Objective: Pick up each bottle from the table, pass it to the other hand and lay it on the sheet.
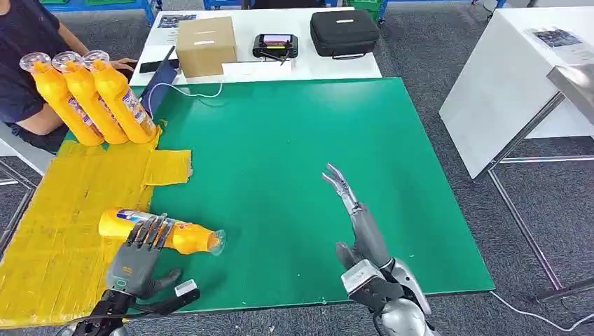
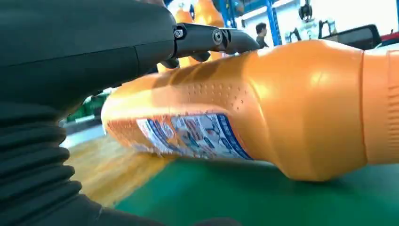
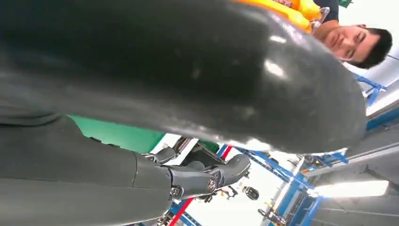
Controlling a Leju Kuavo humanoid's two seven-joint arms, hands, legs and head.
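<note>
A: Where's the bottle [image 1: 162, 232] lying?

B: On its side, half on the yellow sheet [image 1: 63, 231], cap end out over the green mat [image 1: 294, 175]. Long axis runs left to right across the front of the robot. The left hand [image 1: 139, 253] is over its middle, fingers draped across the body. Whether it grips or merely rests on it, I cannot tell.

A: And the right hand [image 1: 354, 224]?

B: Well apart, out over the mat, fingers straight and spread, holding nothing. The left is far the nearer.

A: So the lay-down looks about finished?

B: My guess. The bottle touches the surface in the left wrist view, label toward the camera.

A: Other stock?

B: Three more bottles [image 1: 87, 94] standing upright at the sheet's far corner, beside a seated person [image 1: 28, 63].

A: The room?

B: White table [image 1: 280, 66] behind with a cardboard box [image 1: 205, 45], a black case [image 1: 344, 32], a small device [image 1: 275, 46]. Grey carpet all round.
</note>
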